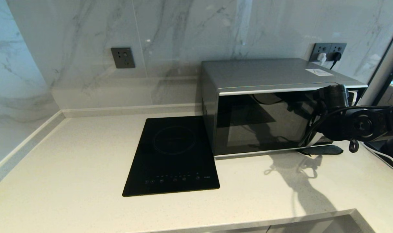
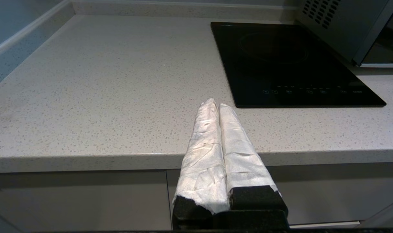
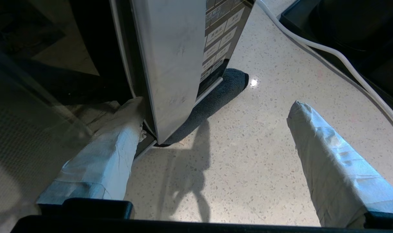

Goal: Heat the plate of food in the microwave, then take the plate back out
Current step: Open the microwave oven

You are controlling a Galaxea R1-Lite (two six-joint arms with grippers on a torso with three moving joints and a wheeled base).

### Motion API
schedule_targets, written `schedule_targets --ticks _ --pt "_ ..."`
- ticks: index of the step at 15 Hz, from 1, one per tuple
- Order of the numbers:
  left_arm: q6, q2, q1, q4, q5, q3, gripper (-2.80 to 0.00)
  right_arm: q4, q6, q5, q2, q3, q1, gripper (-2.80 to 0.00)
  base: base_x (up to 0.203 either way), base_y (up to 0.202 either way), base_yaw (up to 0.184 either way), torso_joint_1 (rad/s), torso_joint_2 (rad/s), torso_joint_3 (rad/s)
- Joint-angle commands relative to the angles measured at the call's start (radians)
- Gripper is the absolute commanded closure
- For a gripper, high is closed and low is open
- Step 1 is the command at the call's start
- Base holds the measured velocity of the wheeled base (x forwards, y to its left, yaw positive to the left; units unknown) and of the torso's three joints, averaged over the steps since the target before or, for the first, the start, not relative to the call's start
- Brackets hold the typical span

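Right gripper (image 3: 216,106) spread wide, 1 finger (image 3: 112,142) tucked behind the microwave (image 1: 264,106) handle (image 3: 169,64), likely to work the door; left gripper (image 2: 219,106) closed, parked off the counter edge; plate of food unseen, perhaps inside.

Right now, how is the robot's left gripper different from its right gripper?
The left gripper is shut, its fingers pressed together; the right gripper is wide open. The left gripper is by the counter's front edge near the hob; the right gripper is at the microwave, one finger beside its silver handle. Both have white-wrapped fingers.
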Motion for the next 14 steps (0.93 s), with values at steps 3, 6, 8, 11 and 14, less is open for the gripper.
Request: schedule_targets --ticks 3,6,8,11,14 --pt "-0.001 0.002 0.000 0.000 0.001 0.000 0.00 0.000 0.000 -0.004 0.032 -0.031 -0.020 -2.80 0.000 0.000 0.000 0.000 0.00 0.000" --pt "-0.001 0.002 0.000 0.000 0.001 0.000 0.00 0.000 -0.001 -0.004 0.040 -0.050 -0.022 0.00 0.000 0.000 0.000 0.000 0.00 0.000" --pt "-0.001 0.002 0.000 0.000 0.001 0.000 0.00 0.000 -0.012 -0.004 0.044 -0.048 -0.022 0.00 0.000 0.000 0.000 0.000 0.00 0.000" --pt "-0.001 0.002 0.000 0.000 0.001 0.000 0.00 0.000 -0.011 -0.004 0.054 -0.050 -0.022 0.00 0.000 0.000 0.000 0.000 0.00 0.000" --pt "-0.001 0.002 0.000 0.000 0.001 0.000 0.00 0.000 -0.007 -0.006 0.053 -0.044 -0.020 0.00 0.000 0.000 0.000 0.000 0.00 0.000"
